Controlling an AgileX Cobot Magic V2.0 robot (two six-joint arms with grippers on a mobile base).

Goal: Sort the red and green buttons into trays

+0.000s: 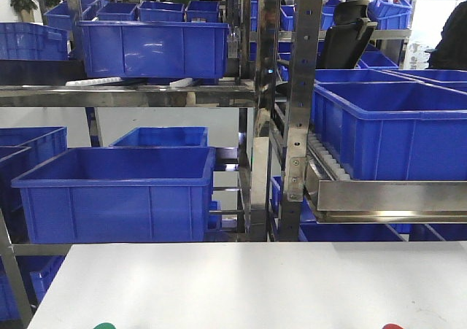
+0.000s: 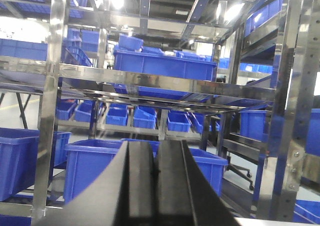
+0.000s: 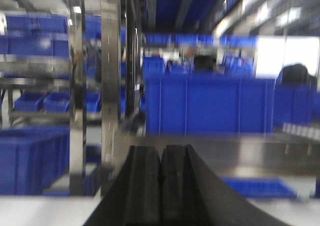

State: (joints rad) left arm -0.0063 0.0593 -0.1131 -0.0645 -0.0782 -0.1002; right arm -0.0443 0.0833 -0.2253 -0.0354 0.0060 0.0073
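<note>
In the front view a sliver of a green thing (image 1: 104, 326) shows at the bottom edge on the left of the white table (image 1: 248, 285), and a sliver of a red thing (image 1: 392, 327) at the bottom edge on the right; I cannot tell whether they are buttons or trays. No other task object shows. My left gripper (image 2: 155, 148) is shut and empty, raised and pointing at the shelving. My right gripper (image 3: 161, 151) is shut and empty, also raised; its view is blurred. Neither gripper shows in the front view.
Steel shelving (image 1: 292, 88) stands behind the table, loaded with blue bins: one large bin (image 1: 117, 194) low on the left, one (image 1: 390, 128) on the right shelf, one (image 1: 153, 48) on the upper left shelf. A black chair (image 1: 349, 33) stands behind.
</note>
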